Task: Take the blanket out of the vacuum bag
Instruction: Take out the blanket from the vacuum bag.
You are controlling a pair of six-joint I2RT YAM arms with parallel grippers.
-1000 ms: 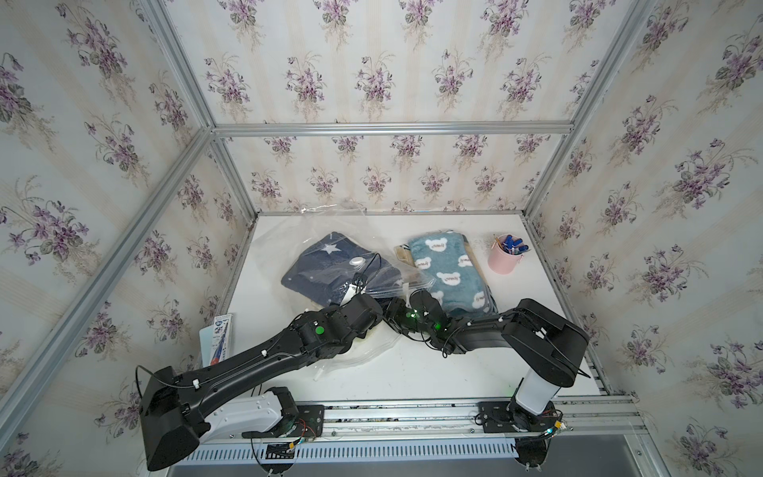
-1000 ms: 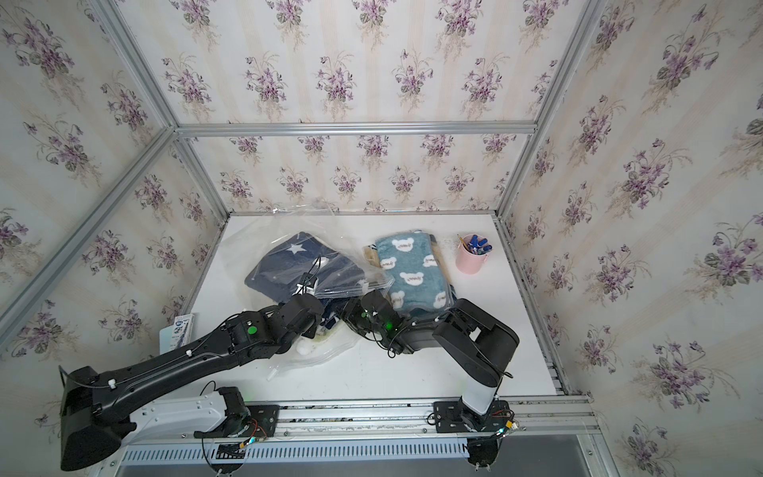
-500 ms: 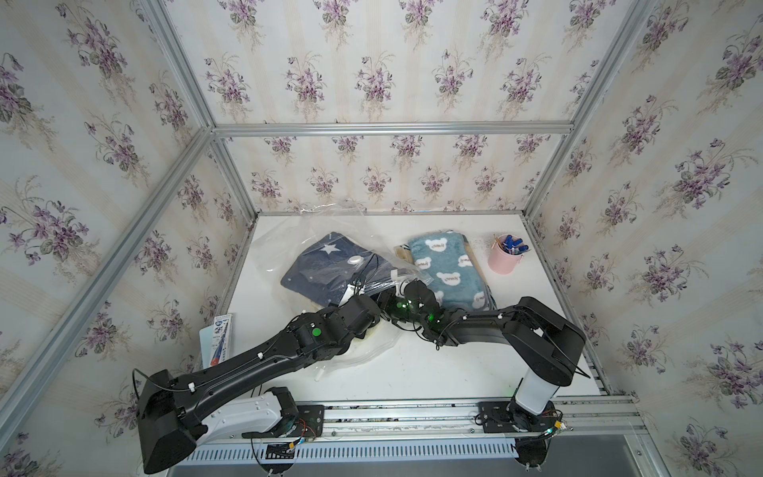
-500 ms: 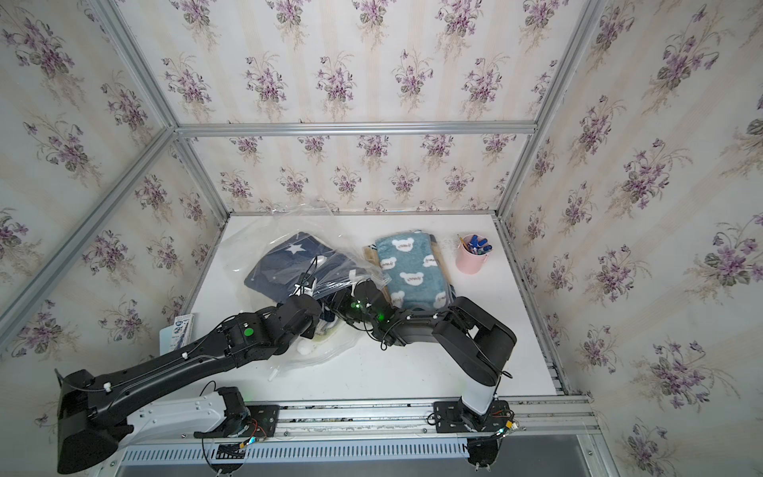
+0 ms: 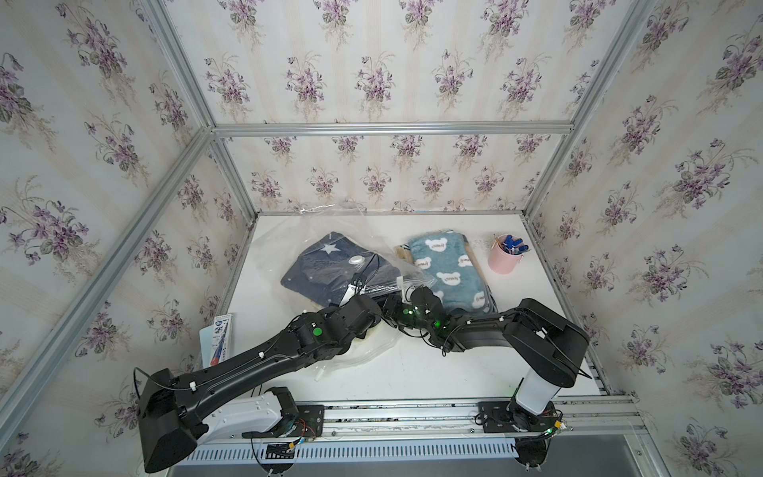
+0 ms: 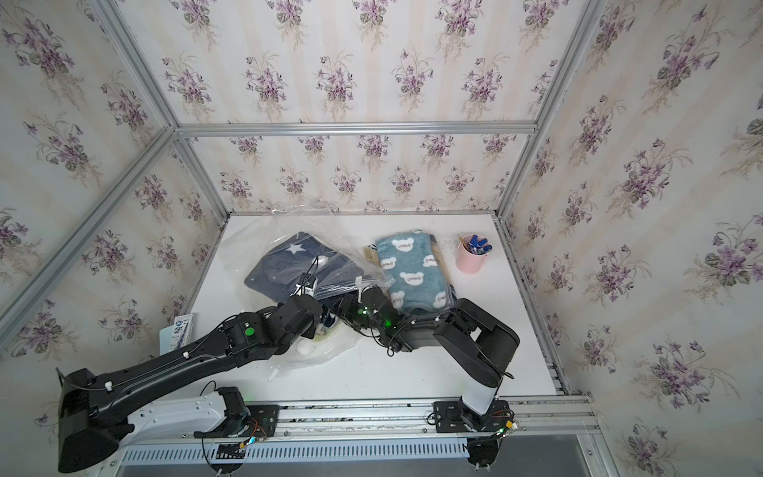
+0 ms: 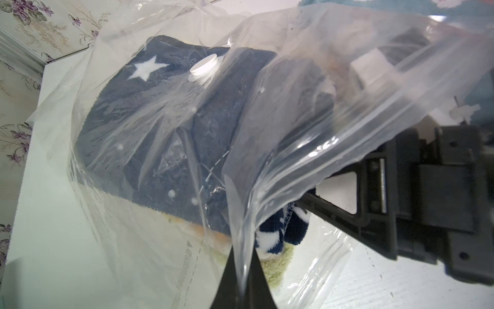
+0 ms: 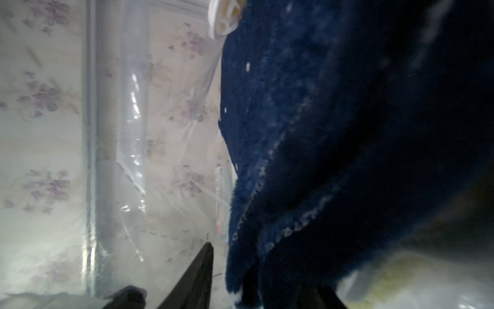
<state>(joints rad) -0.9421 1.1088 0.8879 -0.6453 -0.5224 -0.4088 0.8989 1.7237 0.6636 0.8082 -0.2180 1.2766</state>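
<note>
The white table (image 5: 413, 371) carries everything. Across its left half sprawls the vacuum bag (image 5: 272, 252), a clear crinkled sack far wider than its load, with its far edge riding up against the back wall. The blanket (image 5: 326, 268) lies inside the bag, folded flat toward the far left. Only 1 corner pokes out of the mouth, on the side nearest the robot. A teal bear-print cloth (image 5: 450, 268) lies just beside the bag on the right. The left gripper (image 7: 242, 256) has its 2 fingers pressed together on the upper film of the mouth and holds it raised off the table. I judge this is to keep the opening tented so the other arm can get in. The right gripper (image 8: 256, 267) reaches into that opening with its jaws spread around the protruding corner. A sliver of gap shows between 1 finger and the fleece, so the corner looks bracketed, not yet pinched. The blanket is navy plush with 1 white star (image 7: 147, 69), small pale dots, a stitched hem and a cream underside (image 7: 272, 264) showing at the near corner. The round white valve cap (image 7: 204, 65) sits on the top film just beside the star.
</note>
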